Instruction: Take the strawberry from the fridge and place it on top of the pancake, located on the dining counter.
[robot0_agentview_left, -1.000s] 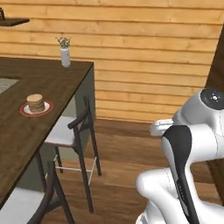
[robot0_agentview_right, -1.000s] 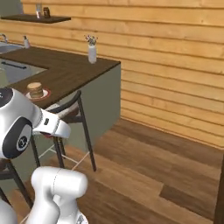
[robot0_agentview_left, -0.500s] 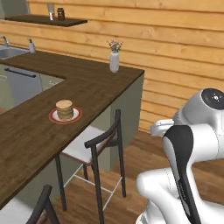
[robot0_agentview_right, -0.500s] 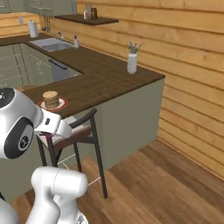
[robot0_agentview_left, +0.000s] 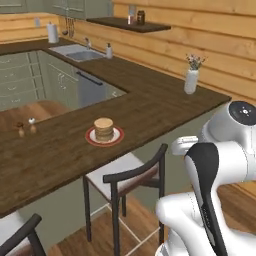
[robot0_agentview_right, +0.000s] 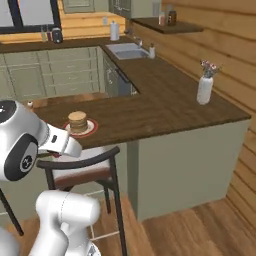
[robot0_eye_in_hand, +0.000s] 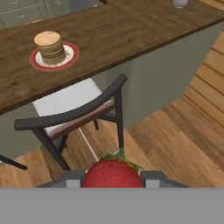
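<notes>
Here the strawberry (robot0_eye_in_hand: 113, 173) sits clamped between the fingers (robot0_eye_in_hand: 70, 178), well short of the pancake (robot0_eye_in_hand: 50, 47).

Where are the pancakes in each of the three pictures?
Left base view: the pancake stack sits left of centre, on the red plate.
Right base view: the stack is at the left, just above the robot's white arm.
Hand view: it is in the upper left, above the stool.
Shared landmark: the red plate on the dining counter, just behind the stool.
</notes>
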